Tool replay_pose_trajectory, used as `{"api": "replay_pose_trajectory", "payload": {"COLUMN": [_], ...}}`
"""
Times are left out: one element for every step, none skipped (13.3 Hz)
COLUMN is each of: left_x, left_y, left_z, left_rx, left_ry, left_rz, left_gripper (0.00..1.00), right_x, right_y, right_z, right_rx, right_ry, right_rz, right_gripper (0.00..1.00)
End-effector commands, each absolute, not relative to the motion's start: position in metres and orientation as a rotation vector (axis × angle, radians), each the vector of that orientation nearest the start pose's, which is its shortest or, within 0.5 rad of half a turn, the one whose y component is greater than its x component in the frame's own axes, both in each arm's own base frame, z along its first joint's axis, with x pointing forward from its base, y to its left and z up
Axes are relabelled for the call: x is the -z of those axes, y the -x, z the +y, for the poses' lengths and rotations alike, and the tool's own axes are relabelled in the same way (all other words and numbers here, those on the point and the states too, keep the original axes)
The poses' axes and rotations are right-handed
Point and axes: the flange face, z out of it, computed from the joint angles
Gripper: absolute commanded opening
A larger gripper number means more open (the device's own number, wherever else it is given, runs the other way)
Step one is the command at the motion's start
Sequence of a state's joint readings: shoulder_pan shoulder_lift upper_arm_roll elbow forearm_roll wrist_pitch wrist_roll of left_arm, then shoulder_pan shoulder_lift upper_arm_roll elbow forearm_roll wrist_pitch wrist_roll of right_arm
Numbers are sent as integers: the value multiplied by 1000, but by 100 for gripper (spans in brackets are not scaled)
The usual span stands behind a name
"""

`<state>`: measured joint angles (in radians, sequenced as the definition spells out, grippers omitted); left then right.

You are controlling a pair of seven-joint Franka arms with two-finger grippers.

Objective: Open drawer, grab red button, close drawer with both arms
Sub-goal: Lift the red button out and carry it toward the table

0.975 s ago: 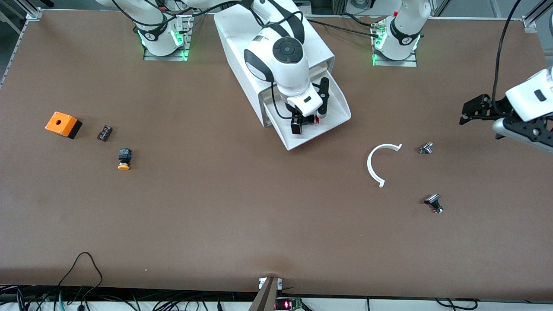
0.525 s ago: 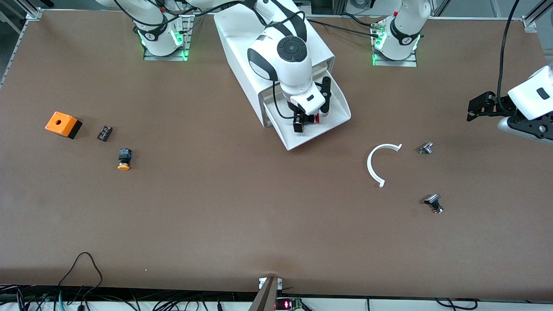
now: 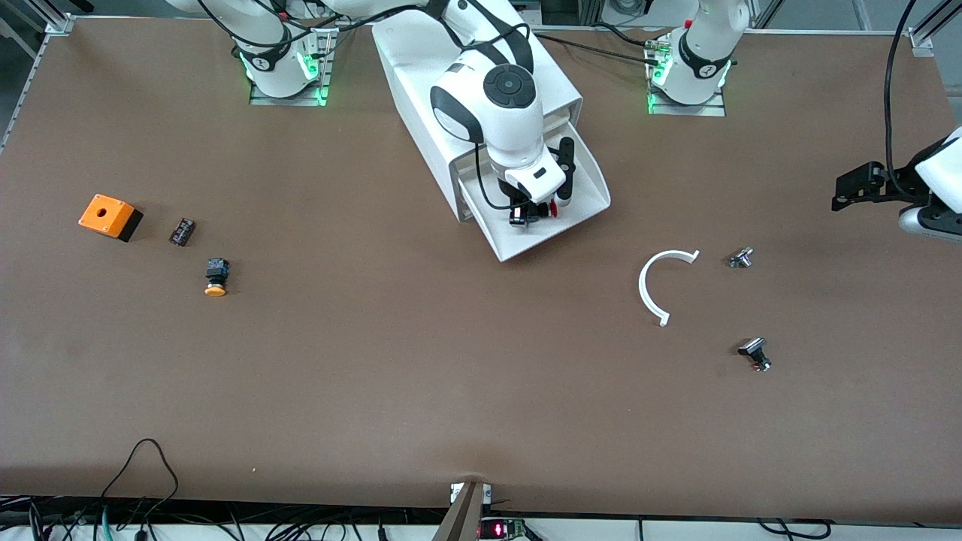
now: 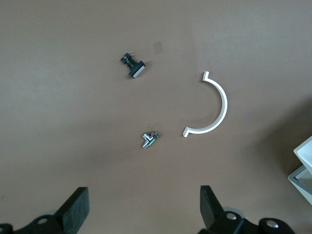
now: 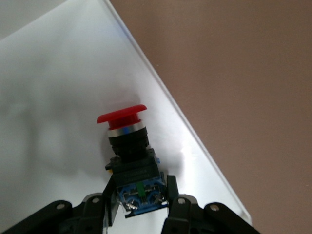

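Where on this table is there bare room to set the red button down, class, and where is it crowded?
Widest bare patch: the table between the open drawer and the front camera's edge. Crowded: around the white arc and the two small metal parts; also around the orange box and orange-capped button.
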<state>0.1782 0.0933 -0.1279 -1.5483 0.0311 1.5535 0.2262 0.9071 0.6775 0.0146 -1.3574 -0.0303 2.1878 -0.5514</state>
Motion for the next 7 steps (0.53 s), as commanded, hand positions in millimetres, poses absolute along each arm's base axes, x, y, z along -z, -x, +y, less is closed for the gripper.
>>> {"api": "replay_pose_trajectory", "payload": {"left_x": [-586,-586,-585,-586,-586,-586,-587], "left_y": [-562,-563,-563,-563,-563,-563,-563], "left_z": [26,25,25,25,24,20,17], "left_rx": [-145,-143,-145,-142,-142,-142,-138], "left_ry": [3131,3131,3133,3132,3132,3131,3130], "left_rz": [222,229,229,229,229,241,246], "left_gripper": [100,100,100,100,100,100,100], "right_x": [-349,-352,-354,-370,-383,-406,-423], "right_y": [-453,-453,-454,-455,-457,-465,-472], "right_z": [601,601,601,600,596,586,578], "right_rx": [286,292,296,315,319,358,388], "right_ry": [2319,2330,2344,2360,2383,2413,2430], "right_rz": [-2121,-2111,-2100,-2075,-2053,-2017,-1984], "right_gripper": [27,27,25,25,25,25,25]}}
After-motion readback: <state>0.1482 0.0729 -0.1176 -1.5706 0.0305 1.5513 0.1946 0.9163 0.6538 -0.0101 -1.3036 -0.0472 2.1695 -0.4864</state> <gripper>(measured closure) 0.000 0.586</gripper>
